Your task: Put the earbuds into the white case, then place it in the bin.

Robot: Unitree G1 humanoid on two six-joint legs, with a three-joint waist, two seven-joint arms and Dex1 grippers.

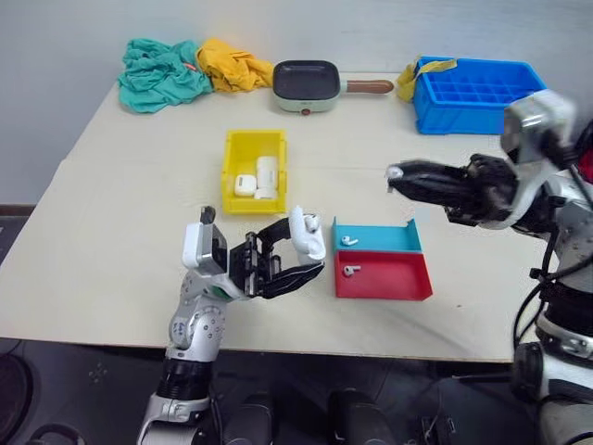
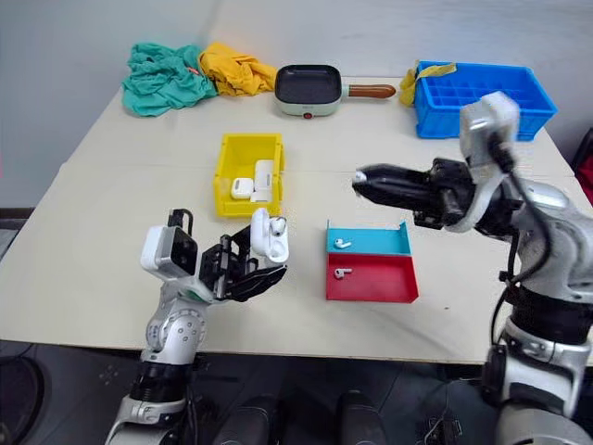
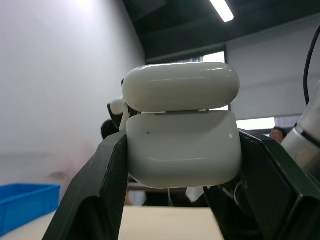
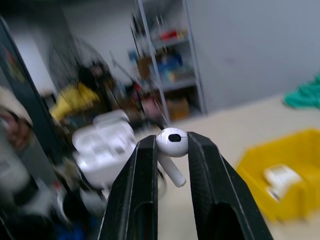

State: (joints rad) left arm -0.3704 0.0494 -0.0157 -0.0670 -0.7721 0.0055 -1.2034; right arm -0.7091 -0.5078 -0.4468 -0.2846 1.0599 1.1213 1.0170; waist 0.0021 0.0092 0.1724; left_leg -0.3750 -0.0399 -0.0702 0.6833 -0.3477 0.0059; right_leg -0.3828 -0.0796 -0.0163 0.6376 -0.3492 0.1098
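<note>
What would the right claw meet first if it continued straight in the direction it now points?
Probably nothing close by, not even the open white case held up in the left claw. The right claw, pinching an earbud, points past it, and the way ahead looks free, though depth is uncertain.

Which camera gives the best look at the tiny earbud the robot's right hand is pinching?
The right wrist view: the earbud sits close up, its stem hanging down, pinched in the right gripper. In both eye views it is a white speck at the fingertips.
</note>
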